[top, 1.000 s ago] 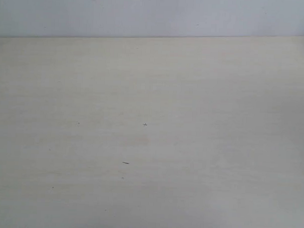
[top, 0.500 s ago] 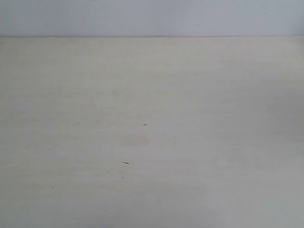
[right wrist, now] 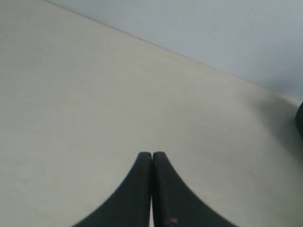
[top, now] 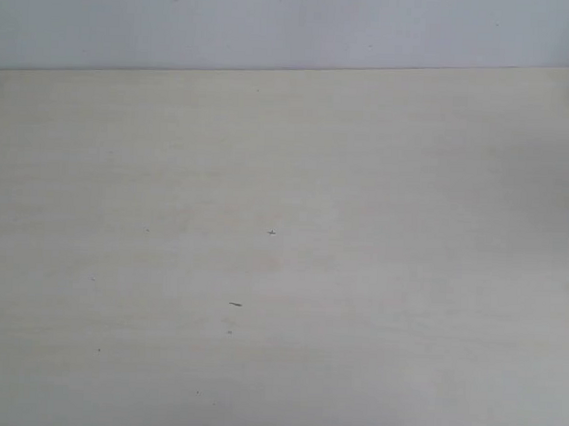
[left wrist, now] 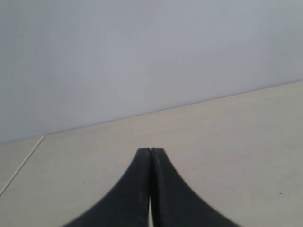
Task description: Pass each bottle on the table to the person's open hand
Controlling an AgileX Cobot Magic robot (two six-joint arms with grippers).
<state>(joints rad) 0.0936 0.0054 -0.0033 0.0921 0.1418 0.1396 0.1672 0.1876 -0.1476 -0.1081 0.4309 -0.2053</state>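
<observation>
Both pressed together, left claw (left wrist: 151, 154), right claw (right wrist: 152, 156), table (top: 376, 272) edge meeting wall (top: 291, 26).

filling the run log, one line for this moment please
left gripper shut | right gripper shut | table | no bottles or hand in view

In front of me the wide flat pale cream table (top: 404, 273), faintly wood-grained, carries a few tiny dark specks (top: 235, 304) and meets a plain pale grey wall (top: 291, 26) at its far edge.
</observation>
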